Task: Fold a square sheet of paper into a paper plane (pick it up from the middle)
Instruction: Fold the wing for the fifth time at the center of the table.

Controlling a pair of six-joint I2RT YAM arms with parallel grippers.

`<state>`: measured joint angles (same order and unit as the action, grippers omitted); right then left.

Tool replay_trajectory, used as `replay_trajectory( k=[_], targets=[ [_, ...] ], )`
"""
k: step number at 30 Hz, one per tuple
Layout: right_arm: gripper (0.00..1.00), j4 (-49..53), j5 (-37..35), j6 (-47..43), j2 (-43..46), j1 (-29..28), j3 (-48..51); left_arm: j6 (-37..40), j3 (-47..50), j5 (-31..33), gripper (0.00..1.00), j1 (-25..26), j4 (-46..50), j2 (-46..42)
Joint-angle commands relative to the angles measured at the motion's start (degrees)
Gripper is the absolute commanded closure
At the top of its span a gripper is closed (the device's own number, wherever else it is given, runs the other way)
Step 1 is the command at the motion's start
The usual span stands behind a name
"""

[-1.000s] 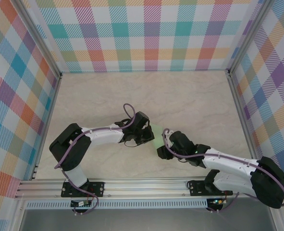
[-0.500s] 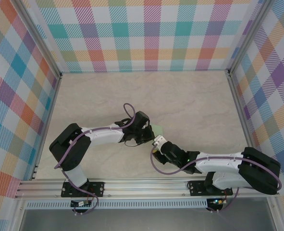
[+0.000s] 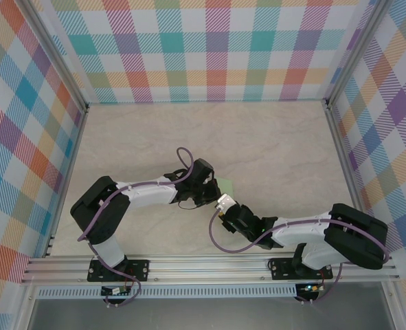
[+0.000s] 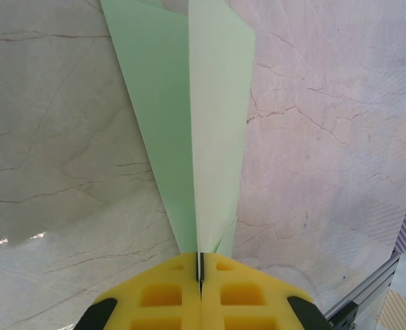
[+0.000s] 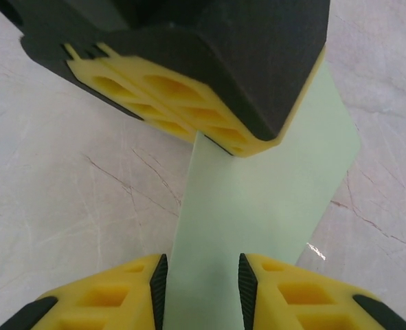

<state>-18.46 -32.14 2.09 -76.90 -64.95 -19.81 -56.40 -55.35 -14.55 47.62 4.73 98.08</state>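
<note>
Paper plane [image 4: 189,124] near the table [image 3: 154,137] centre, pinched tight at one end by your left gripper [image 4: 200,275]. Your right gripper [image 5: 203,282] has swung in closer than a second ago, jaws apart, straddling the paper.

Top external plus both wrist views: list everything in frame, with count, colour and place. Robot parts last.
pale-green folded paper sheet: 1, pale green, mid-table, one end pinched in the left gripper, the other running between the right gripper's fingers
beige marbled tabletop: 1, beige, under everything
plaid wall panels: 3, multicolour check, at left, back and right of the table
aluminium rail: 1, silver, near edge, carrying both arm bases
left gripper: 1, yellow fingers, shut on the paper
right gripper: 1, yellow fingers, jaws apart, straddling the paper, facing the left gripper
</note>
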Motion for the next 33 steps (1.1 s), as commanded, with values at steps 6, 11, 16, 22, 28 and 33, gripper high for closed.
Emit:
replay_trajectory(
  k=[6, 11, 16, 22, 28, 33],
  targets=[
    [0.71, -1.71, -2.05, 1.08, -1.85, -0.42, -0.89, -0.55, -1.62, -0.98, 1.00, 0.19, 1.15, -1.59],
    [0.70, -1.32, -1.96, 1.68, -0.99, -0.40, -0.75, -0.55, -1.81, -0.84, 1.00, 0.26, 1.47, -1.50],
    [0.72, -1.07, -2.03, 2.65, -0.18, -0.38, -0.58, -0.55, -1.77, -0.61, 1.00, 0.22, 1.69, -1.32],
    [0.84, -0.11, -3.00, 4.94, -0.62, -0.37, -0.49, -0.81, -1.87, -0.57, 0.98, 0.25, 1.67, -1.22],
    [0.93, 1.41, -3.31, 9.78, -0.25, 0.15, -0.32, -0.62, -2.36, 0.38, 0.83, 0.21, 2.74, -2.09],
    [0.94, 2.51, 2.41, 13.26, 0.70, 2.79, -0.29, 0.09, -2.60, 2.50, 0.54, 0.20, 5.04, -4.14]
  ],
)
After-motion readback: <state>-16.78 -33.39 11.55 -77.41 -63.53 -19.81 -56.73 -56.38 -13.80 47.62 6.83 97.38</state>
